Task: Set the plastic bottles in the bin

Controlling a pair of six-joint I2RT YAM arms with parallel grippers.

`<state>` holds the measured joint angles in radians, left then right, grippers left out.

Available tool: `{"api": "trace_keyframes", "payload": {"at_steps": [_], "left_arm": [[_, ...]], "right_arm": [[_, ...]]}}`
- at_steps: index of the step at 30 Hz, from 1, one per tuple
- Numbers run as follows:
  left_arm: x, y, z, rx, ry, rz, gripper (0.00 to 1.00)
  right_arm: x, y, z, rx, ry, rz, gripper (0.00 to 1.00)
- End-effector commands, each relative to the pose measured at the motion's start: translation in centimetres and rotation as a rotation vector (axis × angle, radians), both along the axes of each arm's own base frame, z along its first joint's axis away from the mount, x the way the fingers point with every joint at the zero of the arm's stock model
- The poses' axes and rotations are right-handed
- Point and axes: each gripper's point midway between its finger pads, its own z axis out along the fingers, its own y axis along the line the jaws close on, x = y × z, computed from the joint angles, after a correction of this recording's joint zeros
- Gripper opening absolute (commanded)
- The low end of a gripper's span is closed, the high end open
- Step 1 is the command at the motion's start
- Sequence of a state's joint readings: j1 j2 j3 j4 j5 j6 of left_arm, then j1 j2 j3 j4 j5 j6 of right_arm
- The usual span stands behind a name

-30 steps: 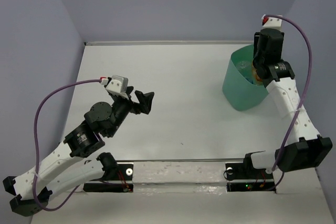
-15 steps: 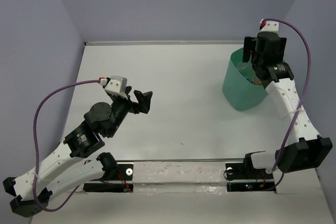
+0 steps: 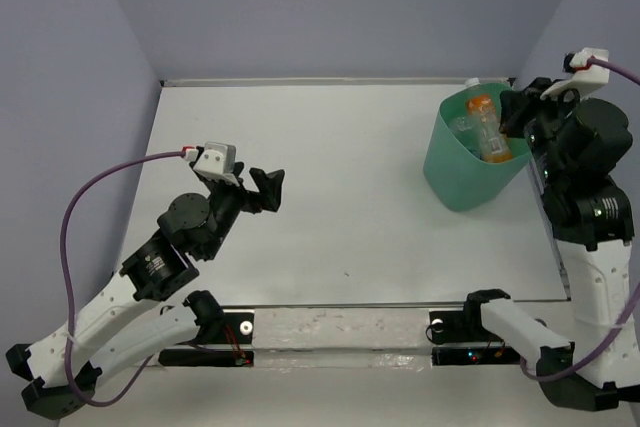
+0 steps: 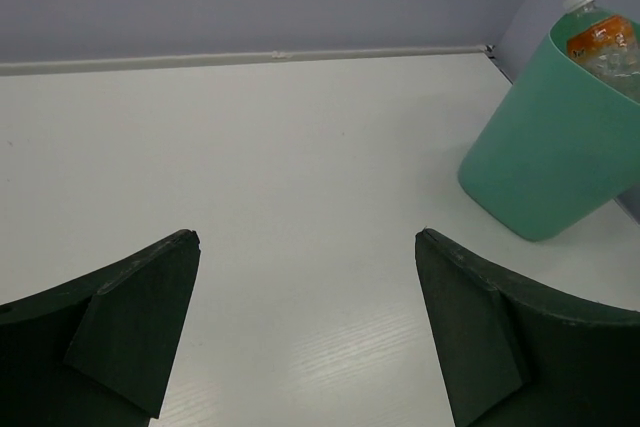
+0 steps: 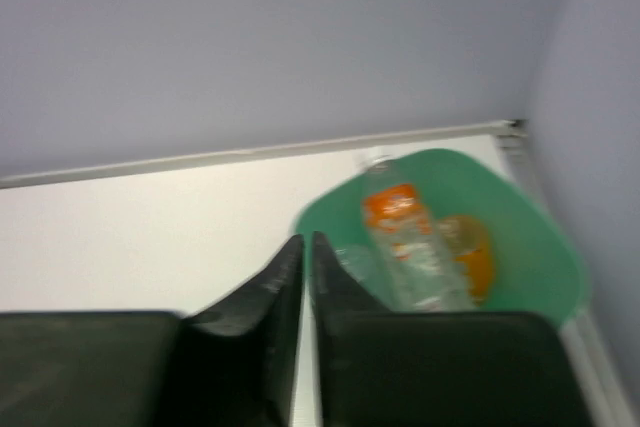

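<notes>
- White flat tabletop (image 3: 350,147): bears the lot.
- Tall mint-green plastic bin (image 3: 462,172): far-right corner, part full.
- Left pincer (image 4: 307,242): jaws wide apart, empty; right pincer (image 5: 306,252): pinched together, empty, by bin rim.
- Small clear plastic bottles (image 3: 487,137), orange labels: in bin; prob. light, slick, crushable, so grip mid-body.

I can read no writing anywhere here. The orange label on the bottle (image 3: 487,127) leaning in the bin (image 3: 455,175) shows only a patch of colour (too small from above, blurred in my right wrist view).
</notes>
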<state>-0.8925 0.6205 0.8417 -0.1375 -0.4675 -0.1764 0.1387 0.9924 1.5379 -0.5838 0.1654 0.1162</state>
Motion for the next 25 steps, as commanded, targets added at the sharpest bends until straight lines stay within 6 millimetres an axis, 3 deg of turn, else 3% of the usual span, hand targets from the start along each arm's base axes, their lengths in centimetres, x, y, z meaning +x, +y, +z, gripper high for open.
{"api": "trace_keyframes", "payload": {"at_steps": [1, 3, 6, 7, 8, 9, 10, 11, 13, 19, 25], "left_arm": [[-0.1, 0.5, 1.9, -0.062, -0.061, 0.003, 0.99], [-0.3, 0.5, 2.7, -0.088, -0.080, -0.008, 0.99], [-0.9, 1.0, 4.1, -0.133, -0.104, -0.014, 0.99], [-1.1, 1.1, 4.9, -0.151, -0.118, -0.020, 0.99], [-1.5, 1.3, 5.8, -0.173, -0.138, -0.031, 0.99], [-1.7, 1.4, 6.3, -0.185, -0.149, -0.036, 0.99], [-2.0, 1.8, 7.0, -0.209, -0.162, -0.038, 0.99], [-2.3, 1.9, 7.7, -0.227, -0.178, -0.047, 0.99], [-3.1, 2.5, 9.5, -0.268, -0.212, -0.060, 0.99], [-4.8, 3.8, 13.9, -0.344, -0.310, -0.087, 0.99], [-4.4, 3.3, 14.4, -0.373, -0.316, -0.088, 0.99]], "right_arm": [[-6.0, 7.5, 2.6, 0.121, -0.153, 0.454, 0.00], [-9.0, 9.5, 3.5, 0.124, -0.222, 0.605, 0.00], [-13.3, 10.3, 4.1, 0.128, -0.313, 0.697, 0.03], [-14.1, 10.5, 3.6, 0.130, -0.317, 0.721, 0.21], [-16.3, 10.5, 4.1, 0.124, -0.364, 0.744, 0.46], [-17.2, 10.6, 3.9, 0.122, -0.375, 0.755, 0.67], [-17.7, 10.6, 3.5, 0.121, -0.379, 0.763, 0.99], [-19.2, 10.4, 3.6, 0.111, -0.412, 0.764, 1.00], [-20.1, 10.1, 3.3, 0.095, -0.439, 0.752, 1.00], [-20.9, 7.4, 2.7, 0.078, -0.525, 0.587, 1.00], [-20.7, 6.3, 2.6, 0.086, -0.544, 0.522, 1.00]]}}
